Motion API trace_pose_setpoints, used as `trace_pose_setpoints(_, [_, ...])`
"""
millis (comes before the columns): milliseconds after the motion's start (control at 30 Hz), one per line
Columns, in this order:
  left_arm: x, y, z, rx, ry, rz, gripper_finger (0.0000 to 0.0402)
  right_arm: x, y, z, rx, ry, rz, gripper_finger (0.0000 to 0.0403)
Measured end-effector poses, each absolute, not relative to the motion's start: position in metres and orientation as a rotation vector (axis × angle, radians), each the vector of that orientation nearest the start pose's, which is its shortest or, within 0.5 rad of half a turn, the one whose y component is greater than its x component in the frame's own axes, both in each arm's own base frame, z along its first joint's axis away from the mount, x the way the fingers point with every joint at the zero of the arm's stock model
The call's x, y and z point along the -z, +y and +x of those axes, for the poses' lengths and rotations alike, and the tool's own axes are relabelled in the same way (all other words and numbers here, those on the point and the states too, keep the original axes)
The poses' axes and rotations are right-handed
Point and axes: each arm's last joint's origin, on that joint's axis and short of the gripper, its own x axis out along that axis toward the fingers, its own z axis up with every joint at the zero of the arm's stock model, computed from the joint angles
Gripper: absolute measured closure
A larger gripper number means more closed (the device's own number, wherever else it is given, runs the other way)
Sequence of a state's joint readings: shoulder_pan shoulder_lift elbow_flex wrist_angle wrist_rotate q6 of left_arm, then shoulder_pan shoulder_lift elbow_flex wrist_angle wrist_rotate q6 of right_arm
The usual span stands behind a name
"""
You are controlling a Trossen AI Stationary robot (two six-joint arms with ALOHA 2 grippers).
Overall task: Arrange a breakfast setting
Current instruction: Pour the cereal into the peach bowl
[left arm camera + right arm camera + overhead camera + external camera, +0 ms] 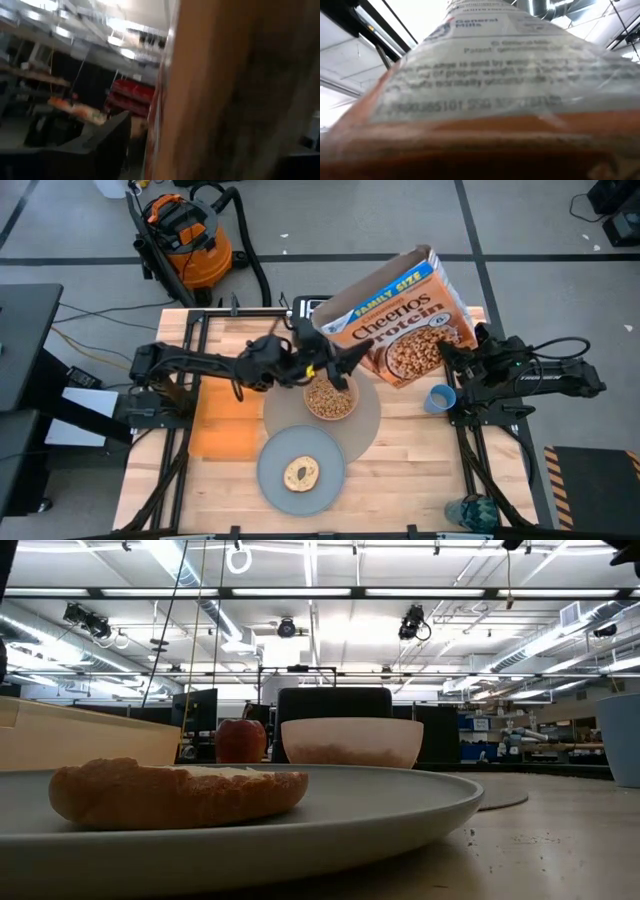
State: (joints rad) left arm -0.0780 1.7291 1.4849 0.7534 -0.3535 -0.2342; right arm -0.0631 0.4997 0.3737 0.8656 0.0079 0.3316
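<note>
A Cheerios cereal box (pixel 395 320) is held up above the table's far middle, its printed face up, between my two grippers. My left gripper (pixel 343 364) is at the box's left lower corner, and my right gripper (pixel 462 352) is at its right lower corner. Below it, a pale pink bowl (pixel 330 398) with cereal stands on the round grey placemat (pixel 365 425). The grey-blue plate (pixel 275 480) carries round toasted bread (pixel 301 473). The orange napkin (pixel 225 428) lies to the left and the blue cup (pixel 439 398) stands to the right. The red apple (pixel 240 740) shows in the low view. The spoon is out of view. My left gripper is closing on the cereal box at its left lower corner (pixel 352 356), coming from the table's left. The box's brown side (pixel 235 100) fills the right half of its wrist view, and a dark finger shows at the left. My right gripper holds the box at its right lower corner (pixel 466 338), coming from the table's right. A printed panel (pixel 490 85) fills its wrist view and hides the fingers. The box is lifted clear and tilted.
A black toaster (pixel 308 308) stands at the table's far edge behind the box. An orange shop vacuum (pixel 185 230) stands on the floor beyond the table. Bare wood shows at the near right (pixel 410 490).
</note>
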Motion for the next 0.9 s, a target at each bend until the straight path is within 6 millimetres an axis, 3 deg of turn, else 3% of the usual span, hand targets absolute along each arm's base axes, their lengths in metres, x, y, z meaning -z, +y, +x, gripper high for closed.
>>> trace_pose_setpoints(200, [-0.422,-0.016,0.385,-0.215,-0.539,-0.324,0.0196,-0.324,-0.007,0.110,-0.046,-0.744,0.297,0.0197])
trace_pose_setpoints(467, [-0.426,-0.002,0.381,-0.240,-0.517,-0.292,0.0379,-0.321,-0.008,0.114,0.002,-0.705,0.261,0.0151])
trace_pose_setpoints(667, [-0.438,0.006,0.363,-0.264,-0.414,-0.213,0.0387,-0.321,-0.009,0.115,0.059,-0.640,0.185,0.0094])
trace_pose_setpoints(900, [-0.460,0.009,0.313,-0.319,-0.220,-0.114,0.0389,-0.341,-0.010,0.115,0.140,-0.397,0.055,0.0046])
